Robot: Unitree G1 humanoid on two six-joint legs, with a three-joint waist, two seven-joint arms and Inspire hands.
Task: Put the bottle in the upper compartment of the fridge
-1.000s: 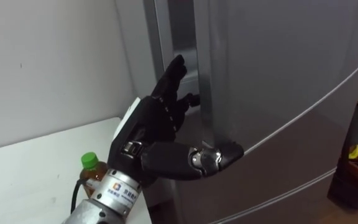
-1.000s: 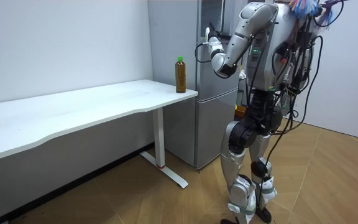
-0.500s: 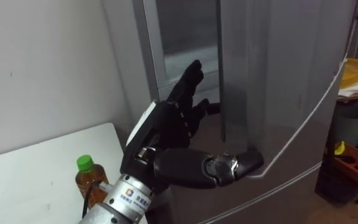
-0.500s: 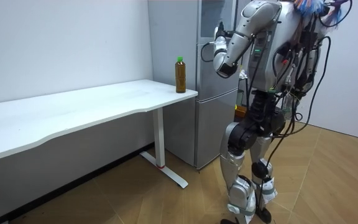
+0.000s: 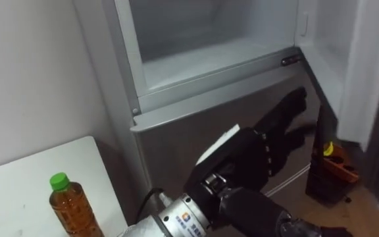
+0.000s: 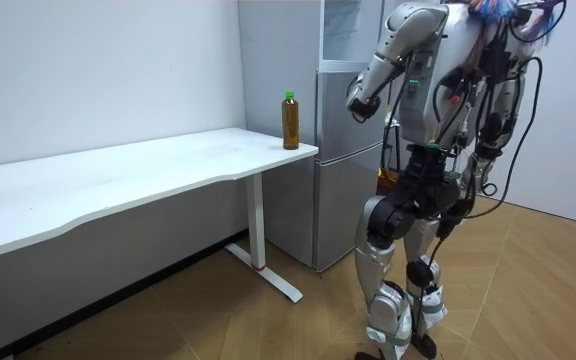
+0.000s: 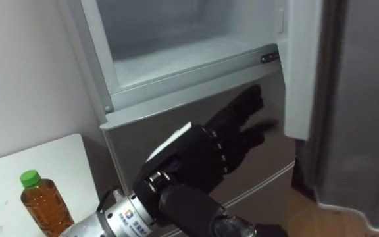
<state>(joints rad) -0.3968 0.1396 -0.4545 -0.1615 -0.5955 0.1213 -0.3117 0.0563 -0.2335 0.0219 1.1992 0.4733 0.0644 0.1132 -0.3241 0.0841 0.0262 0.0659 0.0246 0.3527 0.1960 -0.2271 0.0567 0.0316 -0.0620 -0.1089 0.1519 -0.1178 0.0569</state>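
While the upper fridge (image 5: 202, 39) stands open, the bottle (image 5: 68, 209) sits ungrasped on the tabletop (image 5: 18, 191) (eight o'clock from the left robot hand (image 5: 249, 158), outstretched and empty).

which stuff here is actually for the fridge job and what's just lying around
For the job: bottle, upper fridge compartment, its open door, left hand.
Just there: white table, lower fridge door, orange clutter on the floor.

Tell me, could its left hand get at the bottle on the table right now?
Probably yes. The left hand is open and holds nothing, out before the fridge and its lower door; the bottle stands alone at the table corner beside it, nothing between them.
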